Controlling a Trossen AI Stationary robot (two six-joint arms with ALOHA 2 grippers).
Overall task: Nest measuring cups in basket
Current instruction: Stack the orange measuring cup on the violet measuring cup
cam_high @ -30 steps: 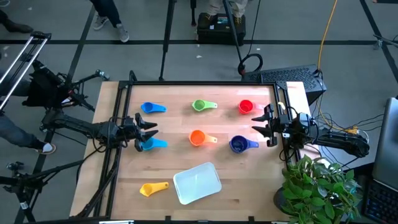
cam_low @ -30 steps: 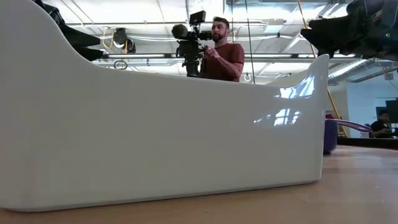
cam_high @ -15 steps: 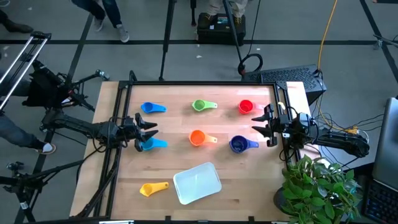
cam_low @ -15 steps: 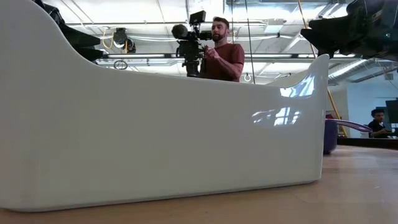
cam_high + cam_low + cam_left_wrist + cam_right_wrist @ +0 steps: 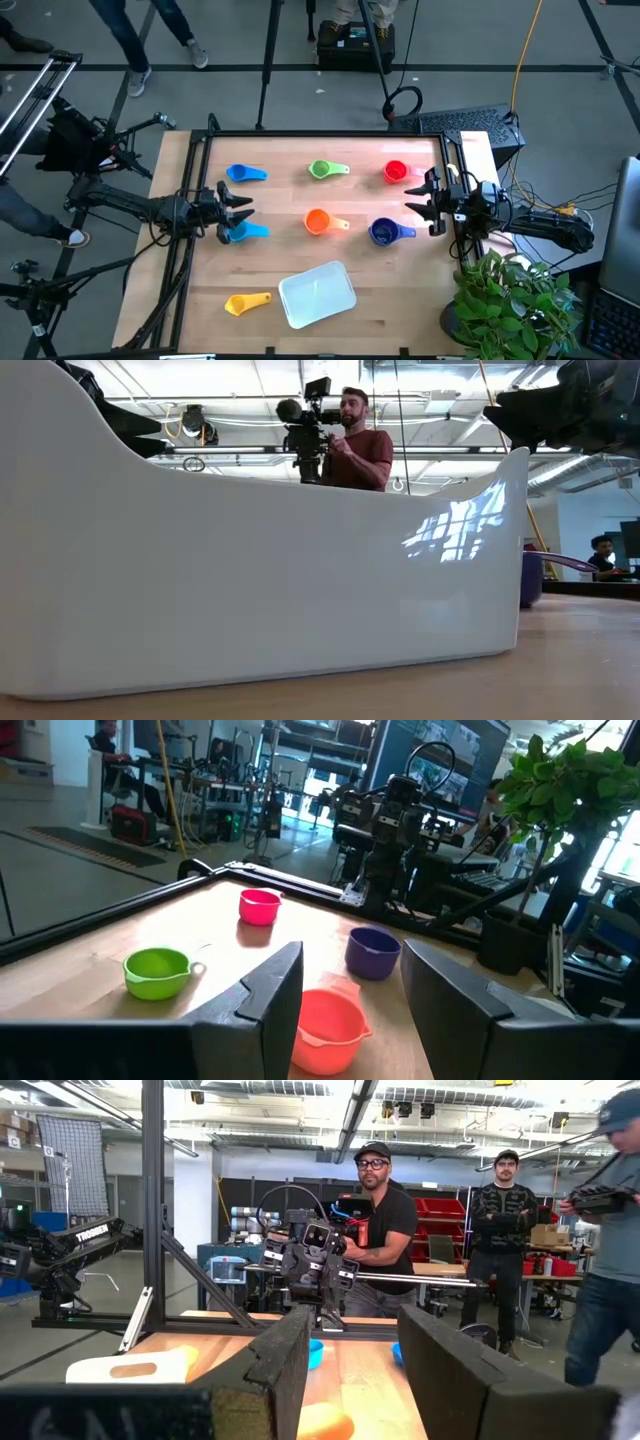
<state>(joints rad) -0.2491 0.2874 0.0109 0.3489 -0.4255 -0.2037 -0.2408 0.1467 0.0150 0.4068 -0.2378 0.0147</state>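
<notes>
Seven measuring cups lie apart on the wooden table, each resting on its base: blue (image 5: 243, 173), green (image 5: 322, 169), red (image 5: 396, 172), light blue (image 5: 245, 231), orange (image 5: 320, 221), dark blue (image 5: 384, 232) and yellow (image 5: 243, 303). The pale basket (image 5: 317, 293) stands near the front edge and fills the low view (image 5: 250, 590). My left gripper (image 5: 245, 200) hovers open at the table's left side, above the light blue cup. My right gripper (image 5: 410, 197) hovers open at the right side, between the red and dark blue cups. Both point level toward the table's middle and hold nothing.
A black frame (image 5: 320, 133) runs round the table. A potted plant (image 5: 510, 300) stands off the near right corner. People stand beyond the table, one behind a camera (image 5: 345, 445). Bare wood lies between the cups and round the basket.
</notes>
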